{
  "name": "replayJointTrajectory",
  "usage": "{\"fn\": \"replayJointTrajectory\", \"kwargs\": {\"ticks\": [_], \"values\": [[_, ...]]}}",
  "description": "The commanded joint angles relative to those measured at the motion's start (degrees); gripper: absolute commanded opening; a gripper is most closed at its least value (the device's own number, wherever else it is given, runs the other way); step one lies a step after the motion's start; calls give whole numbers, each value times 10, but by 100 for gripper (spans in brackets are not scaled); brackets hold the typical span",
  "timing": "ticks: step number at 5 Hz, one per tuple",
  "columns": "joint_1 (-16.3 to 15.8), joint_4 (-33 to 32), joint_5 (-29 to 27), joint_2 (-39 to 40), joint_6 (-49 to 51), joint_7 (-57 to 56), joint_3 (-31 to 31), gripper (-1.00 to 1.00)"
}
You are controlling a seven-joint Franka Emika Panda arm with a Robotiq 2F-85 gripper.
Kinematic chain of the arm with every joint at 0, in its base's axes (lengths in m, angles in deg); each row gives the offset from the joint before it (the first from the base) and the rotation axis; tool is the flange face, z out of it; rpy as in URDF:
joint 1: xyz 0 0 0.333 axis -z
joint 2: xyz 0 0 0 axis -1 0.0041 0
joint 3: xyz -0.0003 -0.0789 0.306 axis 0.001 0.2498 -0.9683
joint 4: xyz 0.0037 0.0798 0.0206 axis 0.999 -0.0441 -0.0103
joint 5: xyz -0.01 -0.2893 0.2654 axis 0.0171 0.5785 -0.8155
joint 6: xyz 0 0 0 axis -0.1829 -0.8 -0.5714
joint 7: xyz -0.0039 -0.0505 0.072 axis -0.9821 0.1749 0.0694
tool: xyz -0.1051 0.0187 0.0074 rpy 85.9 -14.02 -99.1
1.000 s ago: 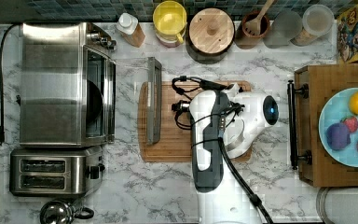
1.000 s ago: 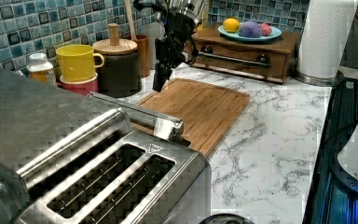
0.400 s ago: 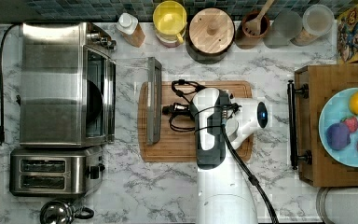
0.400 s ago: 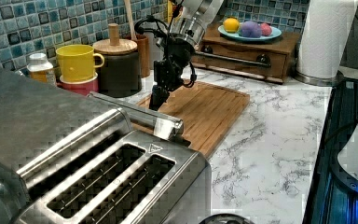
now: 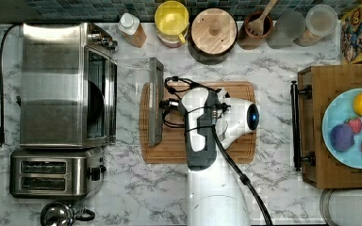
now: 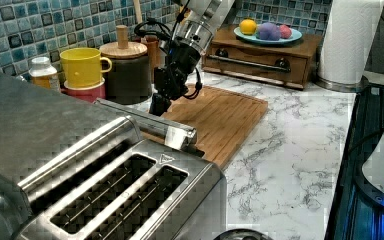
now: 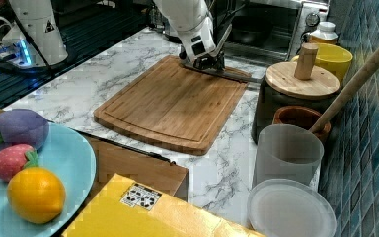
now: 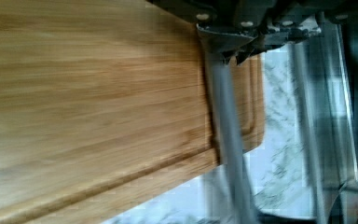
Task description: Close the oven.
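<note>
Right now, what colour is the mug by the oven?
Yellow. The mug shows best in the left view, beside the oven.

Oven (image 5: pixel 66 84): big boxy brushed-steel toaster oven, left side of the top view, on the marble tabletop (image 5: pixel 136 188). Knobs at its upper right corner in the top view. Glass door hangs open, folded down flat toward frame centre. Steel bar handle (image 5: pixel 156 101) on the door's outer edge overlaps the wooden board's left edge. Dark cavity visible inside.
</note>
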Motion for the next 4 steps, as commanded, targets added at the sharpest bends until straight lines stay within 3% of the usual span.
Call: {"fn": "replayJointTrajectory", "kwargs": {"ticks": [1,3,4], "values": [[-10,94,46,29,53,-11,-28,-100],[1,143,69,66,133,-17,-26,-100],[6,139,64,51,138,-16,-33,-100]]}}
